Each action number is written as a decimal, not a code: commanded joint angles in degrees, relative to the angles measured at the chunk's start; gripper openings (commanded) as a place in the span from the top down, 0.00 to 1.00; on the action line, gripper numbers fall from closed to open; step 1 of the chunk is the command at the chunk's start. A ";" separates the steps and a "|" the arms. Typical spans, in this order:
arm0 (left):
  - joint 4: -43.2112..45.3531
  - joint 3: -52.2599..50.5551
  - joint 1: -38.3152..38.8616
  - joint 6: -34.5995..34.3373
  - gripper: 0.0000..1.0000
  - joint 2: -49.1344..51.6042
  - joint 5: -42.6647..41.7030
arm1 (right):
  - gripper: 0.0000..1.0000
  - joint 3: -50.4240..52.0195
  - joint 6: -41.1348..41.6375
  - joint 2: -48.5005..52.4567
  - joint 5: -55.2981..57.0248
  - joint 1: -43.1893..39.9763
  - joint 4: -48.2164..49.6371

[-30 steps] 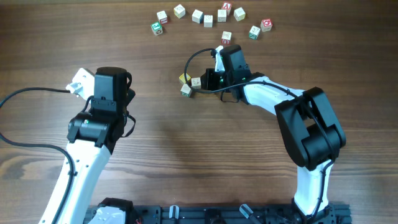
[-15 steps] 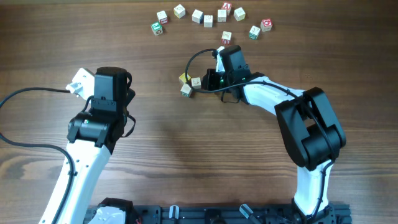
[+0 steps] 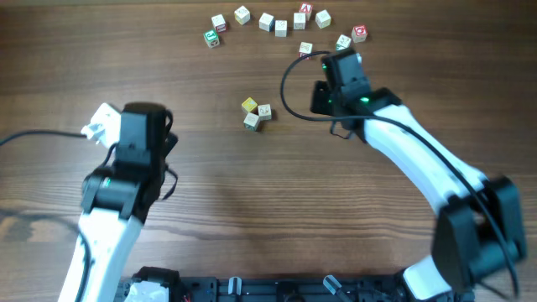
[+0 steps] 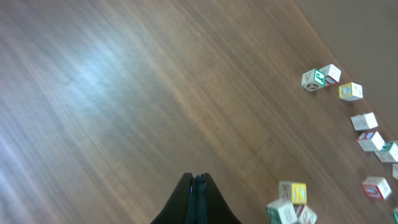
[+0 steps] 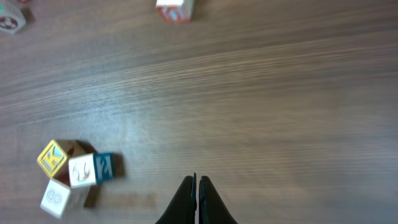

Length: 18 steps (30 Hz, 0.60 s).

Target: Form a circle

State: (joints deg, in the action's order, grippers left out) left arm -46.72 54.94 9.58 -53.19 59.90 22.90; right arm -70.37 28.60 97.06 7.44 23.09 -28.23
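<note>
A dark wooden worktop [image 3: 210, 193] is seen from above, with small letter cubes laid out on it in two places. Near the middle, a group of three cubes [image 3: 256, 113] is packed closely together. It is made up of a yellow-faced cube [image 3: 249, 105], a pale cube [image 3: 264, 110] just beside it and a second pale cube [image 3: 252, 122] below them. Whether all three touch cannot be told. Along the far edge, an arc of cubes [image 3: 281, 23] is spread in a loose curve, open towards the arms. These cubes are mostly pale, with red or green marks. A single cube [image 3: 305, 50] lies just inside the arc's right half.

The left end effector [image 4: 198, 199] is clenched, with its black fingers pressed flat together and nothing between them. It is held over bare wood, and the group of three is seen to the right of its tips, apart from them. The left arm is well apart from both sets of cubes.

The right end effector [image 5: 198, 199] is likewise clenched and holds nothing. In its wrist view the group of three lies off to the lower left, well clear of the fingertips. From above, the right arm's wrist is placed near the arc's right end, close to the single cube.
</note>
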 commanded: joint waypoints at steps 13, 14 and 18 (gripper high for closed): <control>-11.08 0.26 6.56 9.31 0.95 -32.63 1.01 | 0.86 0.20 -1.60 -48.15 13.53 0.09 -26.25; -11.23 0.26 6.56 9.31 0.89 -32.92 1.01 | 0.81 0.20 -1.57 -51.21 14.51 0.09 -27.91; -11.32 0.24 6.56 9.31 0.35 -32.52 1.01 | 0.23 0.20 -1.60 -62.55 21.07 0.09 -32.06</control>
State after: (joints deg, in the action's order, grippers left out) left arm -57.95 55.00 15.81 -45.10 27.18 22.94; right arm -70.32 27.14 41.06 20.99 23.09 -58.78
